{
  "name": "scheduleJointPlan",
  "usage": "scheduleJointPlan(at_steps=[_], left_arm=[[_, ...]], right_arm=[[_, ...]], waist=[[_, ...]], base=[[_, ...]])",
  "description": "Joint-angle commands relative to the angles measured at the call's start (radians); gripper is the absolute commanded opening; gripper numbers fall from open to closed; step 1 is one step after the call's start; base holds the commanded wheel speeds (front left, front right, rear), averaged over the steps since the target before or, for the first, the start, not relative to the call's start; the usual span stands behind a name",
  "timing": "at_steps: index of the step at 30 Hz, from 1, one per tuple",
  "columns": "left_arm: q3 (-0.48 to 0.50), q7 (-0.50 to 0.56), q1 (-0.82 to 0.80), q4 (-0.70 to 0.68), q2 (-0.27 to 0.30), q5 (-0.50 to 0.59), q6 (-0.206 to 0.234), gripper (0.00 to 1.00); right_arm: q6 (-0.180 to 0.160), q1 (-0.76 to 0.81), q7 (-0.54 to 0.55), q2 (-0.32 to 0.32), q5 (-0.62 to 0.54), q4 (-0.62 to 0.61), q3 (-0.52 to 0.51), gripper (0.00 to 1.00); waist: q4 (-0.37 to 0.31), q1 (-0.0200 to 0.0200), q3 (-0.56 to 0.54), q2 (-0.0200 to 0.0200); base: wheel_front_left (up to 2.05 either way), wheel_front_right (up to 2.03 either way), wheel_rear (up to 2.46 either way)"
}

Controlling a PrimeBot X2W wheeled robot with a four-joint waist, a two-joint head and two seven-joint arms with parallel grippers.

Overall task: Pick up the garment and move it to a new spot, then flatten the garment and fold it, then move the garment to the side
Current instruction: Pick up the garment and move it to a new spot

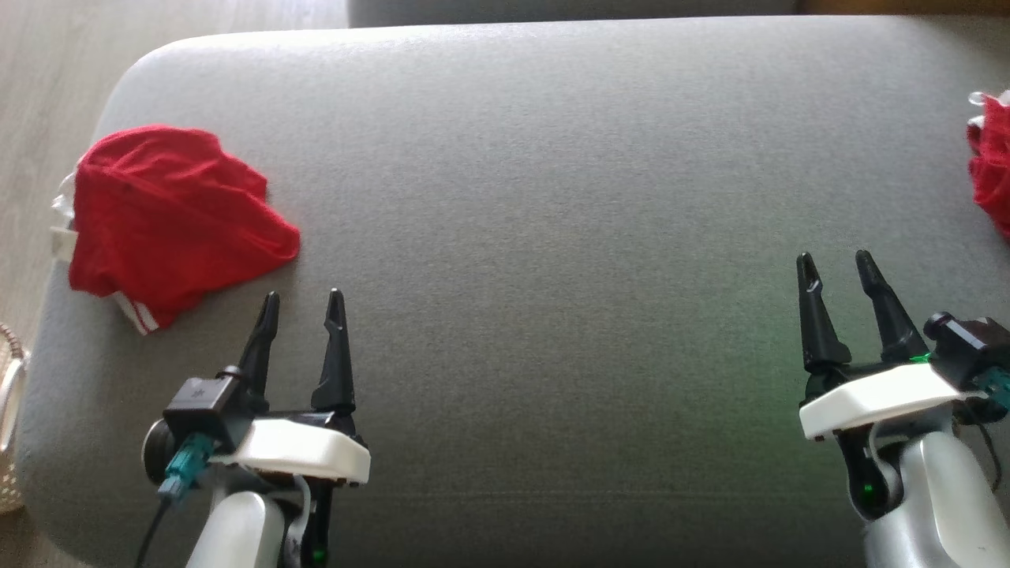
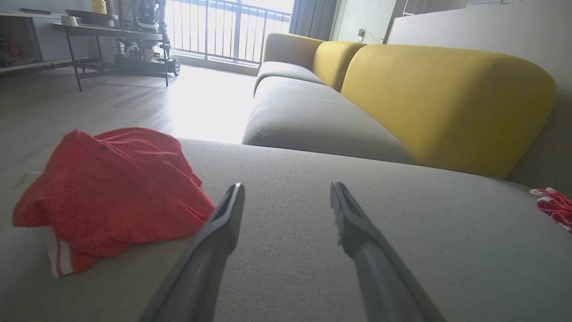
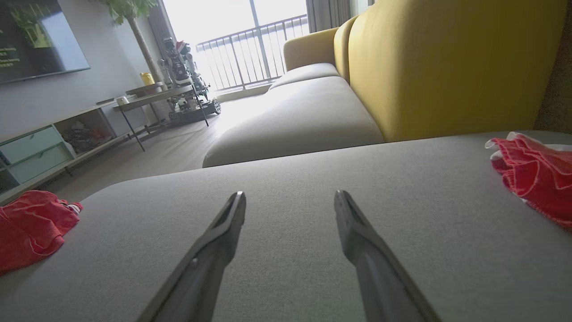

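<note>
A red garment (image 1: pixel 170 217) with white stripes lies folded in a loose bundle at the left end of the grey cushion (image 1: pixel 552 197); it shows in the left wrist view (image 2: pixel 111 197) and at the left edge of the right wrist view (image 3: pixel 29 226). My left gripper (image 1: pixel 304 300) stands open just right of and nearer than it, with nothing between its fingers (image 2: pixel 225 223). My right gripper (image 1: pixel 835 260) is open over the cushion's right part, empty. A second red garment (image 1: pixel 990 170) lies at the right edge, also in the right wrist view (image 3: pixel 534 176) and the left wrist view (image 2: pixel 554 205).
A yellow sofa back (image 2: pixel 447 98) rises behind the cushion, with more grey seats (image 3: pixel 295 120) beyond. Wooden floor (image 1: pixel 47 87) lies left of the cushion. A woven basket rim (image 1: pixel 9 410) sits at the lower left. A side table (image 3: pixel 156 96) stands across the room.
</note>
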Motion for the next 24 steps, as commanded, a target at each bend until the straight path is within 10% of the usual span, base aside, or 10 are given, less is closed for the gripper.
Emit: scheduleJointPlan(at_steps=[1,24], left_arm=[[0.033,-0.005,-0.028,-0.03,0.002,0.011,-0.004,1.0],[0.073,-0.005,0.047,-0.048,0.002,0.032,0.011,1.0]], right_arm=[[0.0,-0.005,-0.006,0.006,0.009,-0.031,0.021,1.0],[0.0,0.044,-0.006,0.006,0.005,-0.051,0.173,1.0]], waist=[[0.013,0.0001,0.003,-0.0001],[0.392,0.0001,-0.049,-0.0001]], base=[[0.0,0.0,0.0],[0.0,0.0,0.0]])
